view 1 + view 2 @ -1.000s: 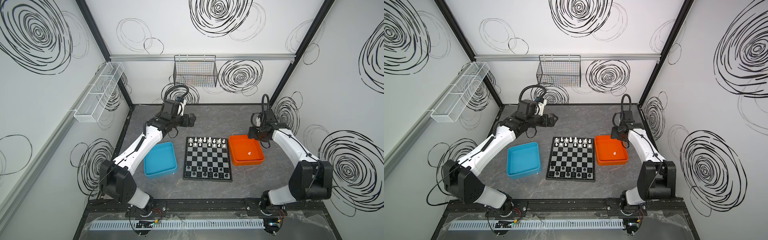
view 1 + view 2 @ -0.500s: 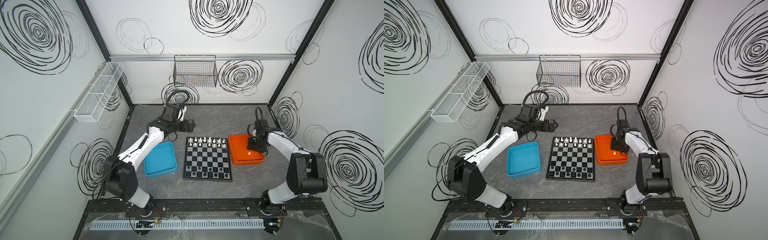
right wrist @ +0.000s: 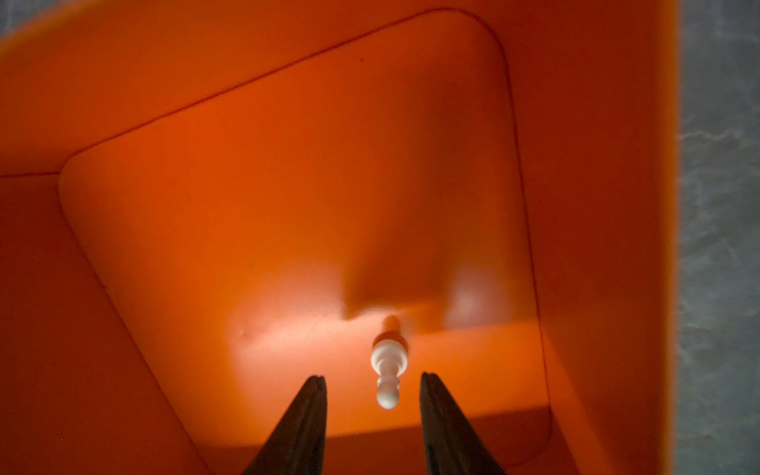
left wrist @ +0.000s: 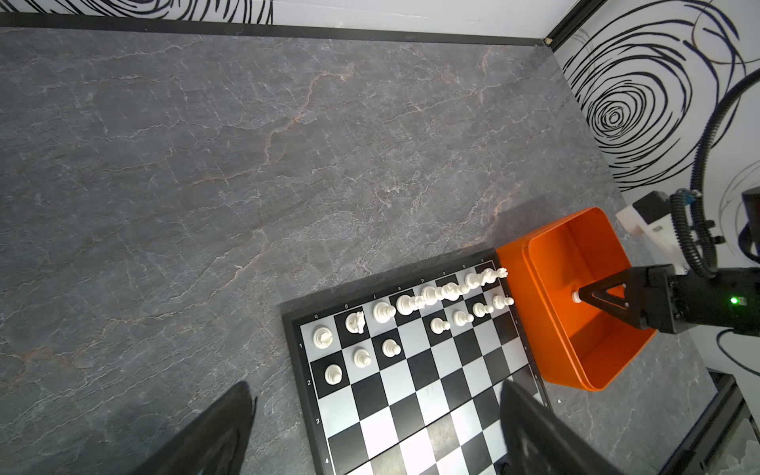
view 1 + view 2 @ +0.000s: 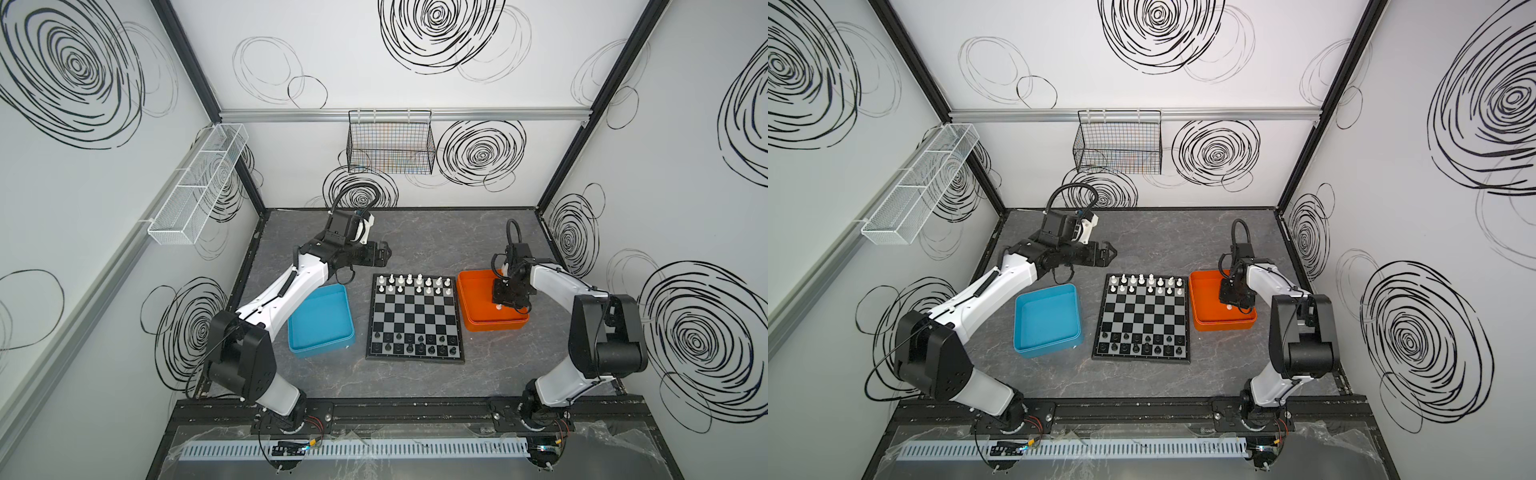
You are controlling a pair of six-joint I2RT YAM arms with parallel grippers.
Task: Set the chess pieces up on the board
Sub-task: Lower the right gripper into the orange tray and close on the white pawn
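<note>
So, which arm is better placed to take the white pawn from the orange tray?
Right. The right end effector is inside the orange tray, fingers open on both sides of the white pawn. The left end effector hovers open beyond the board.

A lab robot cell: spiral-marked white panels [image 5: 353, 50] enclose the grey tabletop [image 5: 436, 237] around the board [image 5: 414, 318], a wire basket [image 5: 390, 145] hangs behind it, a rail [image 5: 415, 411] carrying two arms [image 5: 307, 274] runs before it.
</note>
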